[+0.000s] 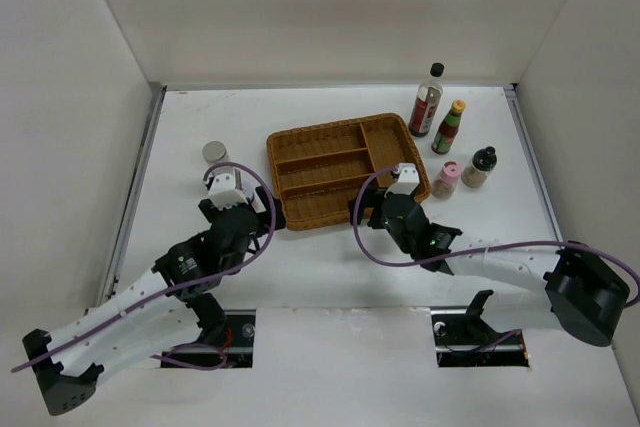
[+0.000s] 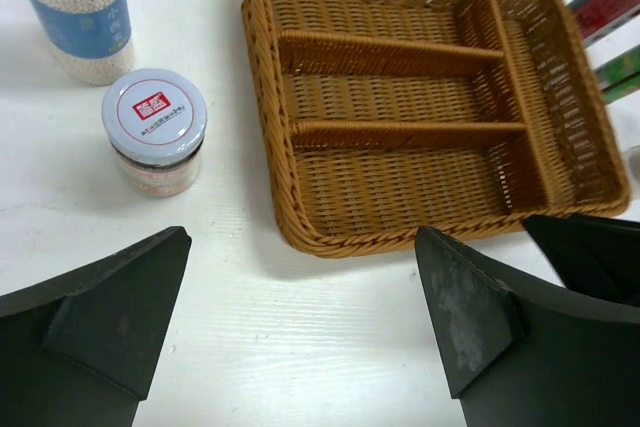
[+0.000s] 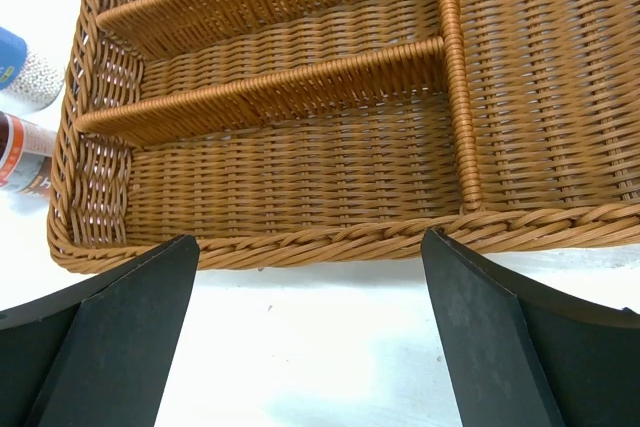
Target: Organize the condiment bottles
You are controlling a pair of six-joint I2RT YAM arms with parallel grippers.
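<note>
Right of the wicker tray (image 1: 300,142) stand a tall dark red black-capped bottle (image 1: 427,102), a yellow-capped sauce bottle (image 1: 449,127), a black-topped shaker (image 1: 479,167) and a pink-topped shaker (image 1: 447,180). Left of the tray is a grey-lidded blue-labelled jar (image 1: 214,154) (image 2: 75,12), with a small white-topped jar (image 2: 155,132) beside it. My left gripper (image 1: 240,205) (image 2: 302,247) hangs open over bare table near the tray's front left corner. My right gripper (image 1: 392,209) (image 3: 310,247) is open just in front of the tray's near rim (image 3: 330,242). Neither holds anything.
The tray (image 2: 420,97) has three long compartments and one cross compartment, all without contents. White walls enclose the table on the left, back and right. Purple cables loop off both wrists.
</note>
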